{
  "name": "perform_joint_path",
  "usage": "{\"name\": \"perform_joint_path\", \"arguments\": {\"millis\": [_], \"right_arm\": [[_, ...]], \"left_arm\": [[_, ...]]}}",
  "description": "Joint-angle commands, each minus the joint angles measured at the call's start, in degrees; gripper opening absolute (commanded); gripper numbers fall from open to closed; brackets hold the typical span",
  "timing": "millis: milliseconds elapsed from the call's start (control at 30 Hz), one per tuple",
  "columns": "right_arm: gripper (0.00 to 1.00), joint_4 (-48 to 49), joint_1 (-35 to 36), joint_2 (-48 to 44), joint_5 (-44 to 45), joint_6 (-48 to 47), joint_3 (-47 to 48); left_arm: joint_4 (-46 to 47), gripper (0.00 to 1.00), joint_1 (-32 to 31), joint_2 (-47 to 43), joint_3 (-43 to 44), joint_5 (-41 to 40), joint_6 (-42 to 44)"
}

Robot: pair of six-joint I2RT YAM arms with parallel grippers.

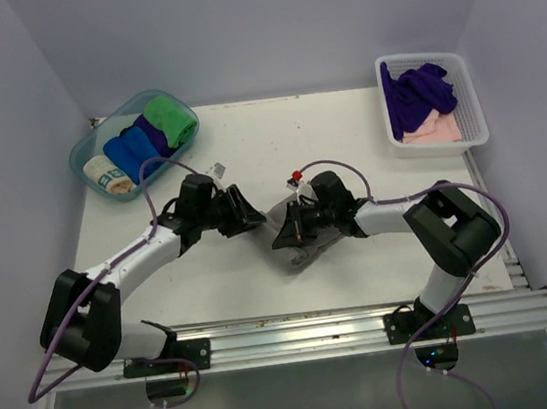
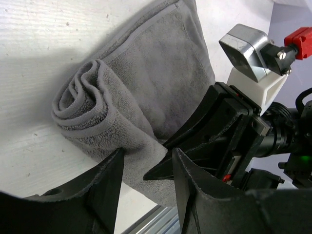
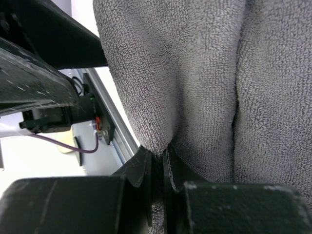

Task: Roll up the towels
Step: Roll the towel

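White tabletop [image 1: 246, 148] under pale lilac walls carries two arms, each bent at the elbow and reaching inward to meet at the centre. At 10 o'clock a clear tub [image 1: 85, 154] holds four rolled cloths [image 1: 130, 151]. The left gripper [image 1: 252, 215] stands half open at the edge of the one grey towel [image 2: 146, 73], partly rolled at the centre. The right gripper [image 3: 156, 153] pinches a fold of it tight. At 2 o'clock a white basket [image 1: 471, 98] holds one purple towel [image 1: 420, 89] and one pink towel [image 1: 437, 126].
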Motion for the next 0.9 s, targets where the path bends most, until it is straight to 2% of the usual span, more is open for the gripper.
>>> {"name": "perform_joint_path", "arguments": {"millis": [0, 533, 867], "right_arm": [[0.0, 3.99, -0.83, 0.96, -3.6, 3.23, -1.08], [0.0, 5.84, -2.41, 2.28, -5.27, 5.17, -2.14], [0.0, 5.32, -2.76, 2.2, -3.87, 5.61, -3.19]], "left_arm": [[3.75, 0.48, -1.01, 1.48, 1.96, 1.92, -0.08], [5.6, 0.47, -4.0, 7.63, 5.65, 2.36, 0.18], [10.0, 0.44, -4.88, 18.26, 6.97, 1.67, 0.88]]}}
